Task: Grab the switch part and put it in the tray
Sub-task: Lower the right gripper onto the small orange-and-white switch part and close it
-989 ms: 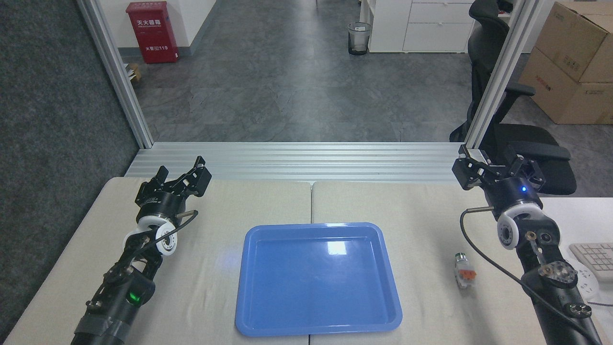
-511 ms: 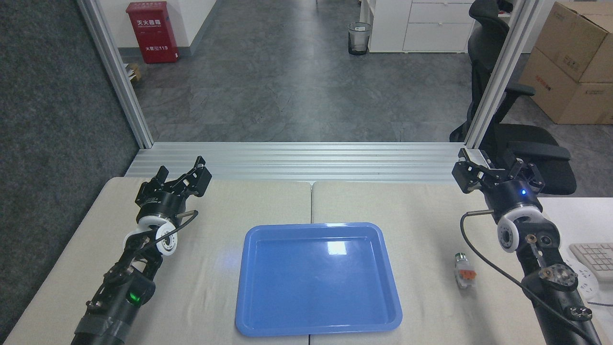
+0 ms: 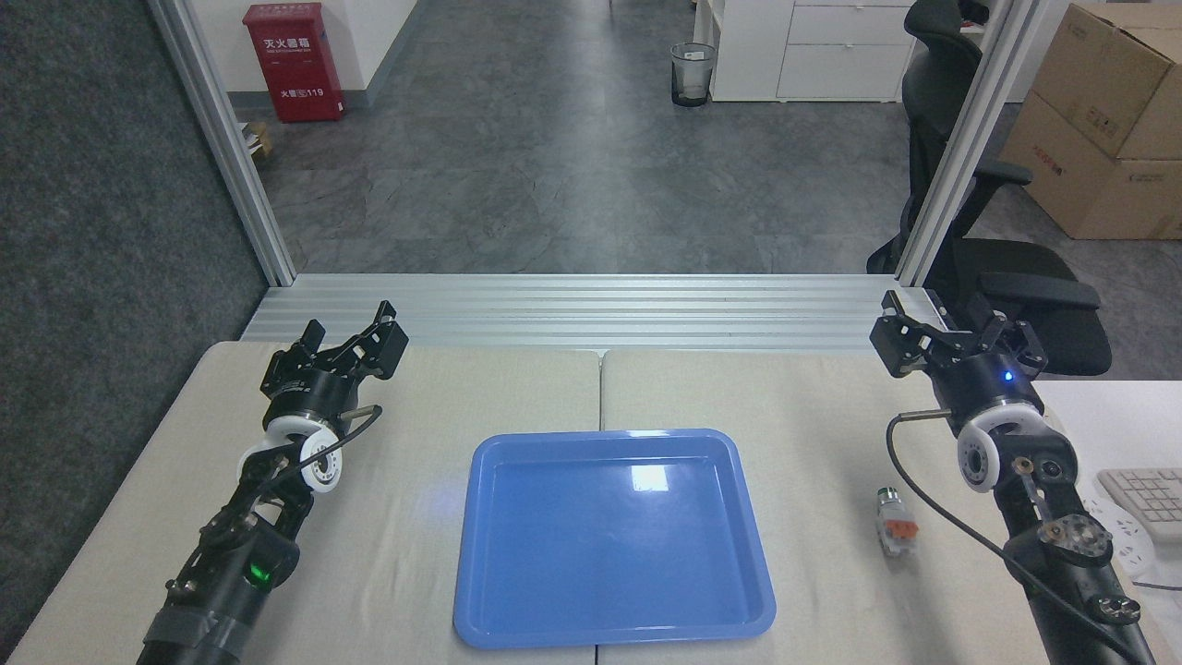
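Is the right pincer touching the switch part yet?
Apart. The head view shows the right pincer up near the table's far edge, with bare cloth between it and the switch part lying beside the tray.

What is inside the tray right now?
Nothing: the tray shows only bare blue floor with a light glare. The switch part lies on the table to its right, outside the rim. What is under the tray cannot be seen.
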Motion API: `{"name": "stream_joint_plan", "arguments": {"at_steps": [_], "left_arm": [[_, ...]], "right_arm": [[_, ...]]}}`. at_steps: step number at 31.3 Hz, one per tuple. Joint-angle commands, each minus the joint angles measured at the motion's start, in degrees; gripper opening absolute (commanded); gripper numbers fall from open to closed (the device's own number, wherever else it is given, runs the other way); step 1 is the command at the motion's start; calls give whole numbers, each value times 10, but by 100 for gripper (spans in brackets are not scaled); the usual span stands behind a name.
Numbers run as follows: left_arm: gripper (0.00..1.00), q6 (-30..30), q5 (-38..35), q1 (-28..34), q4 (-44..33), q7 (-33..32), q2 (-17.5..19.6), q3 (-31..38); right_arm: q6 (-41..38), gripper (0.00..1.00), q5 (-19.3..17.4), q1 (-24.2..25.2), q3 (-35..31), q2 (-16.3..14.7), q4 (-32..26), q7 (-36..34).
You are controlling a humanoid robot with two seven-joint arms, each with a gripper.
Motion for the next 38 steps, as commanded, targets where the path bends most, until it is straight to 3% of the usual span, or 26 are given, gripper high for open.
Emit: {"name": "stream_joint_plan", "arguments": {"at_steps": [1,14,22,24,32,35,36,37,38], "left_arm": [[100,0,0,0,0,0,1,0],[100,0,0,0,1,0,1,0],[100,0,0,0,0,0,1,0],[100,0,0,0,0,0,0,0],[100,0,0,0,0,0,1,0],[100,0,0,0,0,0,0,0],[100,0,0,0,0,0,1,0],[100,0,0,0,0,0,0,0],[100,0,0,0,0,0,1,0]], "right_arm": [[1,98,-3,35,-1,15,-4,2],[51,97,-3,191,-4,39,-17,3],[89,97,-3,231,-2,59,-4,2],[88,91,-3,234,-1,63,-4,2],[86,88,-1,241,6,62,1,2],[86,61,-3,239,5,65,-2,0],[86,44,-5,238,4,68,-5,-1],[87,15,-6,236,3,69,-6,-1],[88,0,-6,234,-2,71,-7,-1]]}}
